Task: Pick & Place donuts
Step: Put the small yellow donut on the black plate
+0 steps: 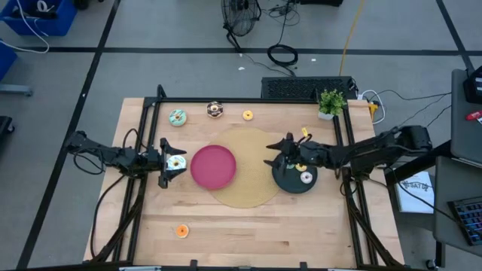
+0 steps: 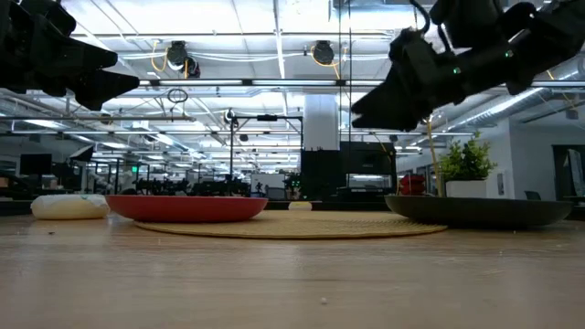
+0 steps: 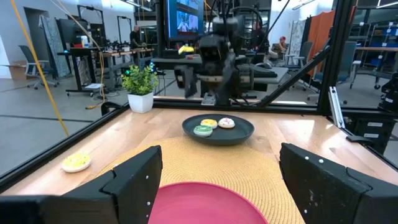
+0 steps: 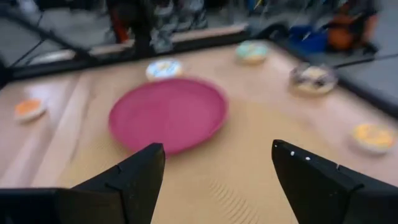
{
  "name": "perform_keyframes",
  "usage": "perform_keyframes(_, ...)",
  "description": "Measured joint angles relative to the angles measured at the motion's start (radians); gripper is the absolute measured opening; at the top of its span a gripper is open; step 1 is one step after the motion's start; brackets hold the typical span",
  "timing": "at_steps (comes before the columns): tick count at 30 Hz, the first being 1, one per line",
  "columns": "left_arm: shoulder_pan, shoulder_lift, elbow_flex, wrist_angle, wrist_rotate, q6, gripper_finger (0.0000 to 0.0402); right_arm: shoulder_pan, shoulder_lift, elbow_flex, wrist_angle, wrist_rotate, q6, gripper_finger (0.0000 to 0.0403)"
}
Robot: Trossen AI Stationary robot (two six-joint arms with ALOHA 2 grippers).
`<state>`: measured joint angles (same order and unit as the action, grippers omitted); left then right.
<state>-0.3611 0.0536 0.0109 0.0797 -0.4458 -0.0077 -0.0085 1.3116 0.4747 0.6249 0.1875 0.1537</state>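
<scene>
My left gripper point(image 1: 167, 162) point(image 3: 217, 180) is open and hovers high over a white-iced donut point(image 1: 177, 162) that lies flat on the table point(image 2: 69, 206), left of the pink plate point(image 1: 213, 166). My right gripper point(image 1: 273, 153) point(image 4: 214, 180) is open too, raised above the woven mat point(image 1: 248, 192) at the black plate's point(image 1: 290, 183) left rim. That plate carries green point(image 3: 203, 130), yellow point(image 3: 209, 123) and white point(image 3: 226, 123) donuts. On the table lie teal point(image 1: 178, 117), chocolate point(image 1: 215, 110), yellow point(image 1: 248, 115) and orange point(image 1: 181, 231) donuts.
A potted plant point(image 1: 331, 102) stands at the far right corner. Black frame rails point(image 1: 151, 128) run along the table's left, far and right sides. Bare wood lies along the near edge around the orange donut.
</scene>
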Motion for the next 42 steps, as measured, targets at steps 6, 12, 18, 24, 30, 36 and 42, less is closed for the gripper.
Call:
perform_keyframes(6,0.0,0.0,0.0,0.0,0.0,0.0,0.0319,0.028,0.099,0.0,0.096,-0.112,0.015,0.0281)
perform_keyframes(12,0.0,0.0,0.0,0.0,0.0,0.0,0.0319,-0.009,0.126,0.029,0.056,-0.073,0.015,0.0281)
perform_keyframes(18,0.0,0.0,0.0,0.0,0.0,0.0,0.0319,-0.173,0.15,0.258,-0.293,-0.058,-0.021,0.0281)
perform_keyframes(24,0.0,0.0,0.0,0.0,0.0,0.0,0.0319,-0.312,0.252,0.538,-0.545,-0.064,-0.01,0.0281)
perform_keyframes(30,0.0,0.0,0.0,0.0,0.0,0.0,0.0319,-0.382,0.399,0.696,-0.605,-0.138,-0.018,0.0281)
perform_keyframes(36,0.0,0.0,0.0,0.0,0.0,0.0,0.0319,-0.423,0.564,0.802,-0.616,-0.141,-0.099,0.0281)
perform_keyframes(42,0.0,0.0,0.0,0.0,0.0,0.0,0.0319,-0.49,0.649,0.86,-0.692,-0.145,-0.1,0.0281)
